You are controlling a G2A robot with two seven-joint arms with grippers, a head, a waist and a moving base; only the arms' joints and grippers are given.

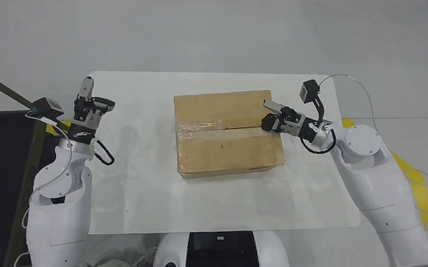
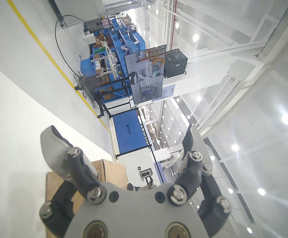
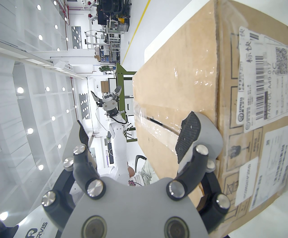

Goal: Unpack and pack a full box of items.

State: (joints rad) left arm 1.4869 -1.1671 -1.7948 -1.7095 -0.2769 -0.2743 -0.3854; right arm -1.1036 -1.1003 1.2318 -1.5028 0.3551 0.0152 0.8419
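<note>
We see the box (image 1: 227, 133) shut and taped in the middle of the counter (image 1: 138, 201). Our right hand (image 1: 269, 114) hovers wide at its right top edge (likely to work the seam). Our left hand (image 1: 97, 95) hangs wide and empty, well apart.

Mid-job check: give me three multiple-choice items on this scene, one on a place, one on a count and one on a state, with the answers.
1. Where is the right claw?
A. At the box's right end.
B. Down on the floor.
C. Inside the box.

2. How many boxes stand on the table?
A. Three.
B. One.
C. Two.

3. What state is the box in?
A. Wide open.
B. Crushed flat.
C. Shut and taped.

Answers:
1 A: the right wrist view shows one finger right at the box's end edge.
2 B: the top view shows a single box.
3 C: clear tape runs along the closed seam.
</note>
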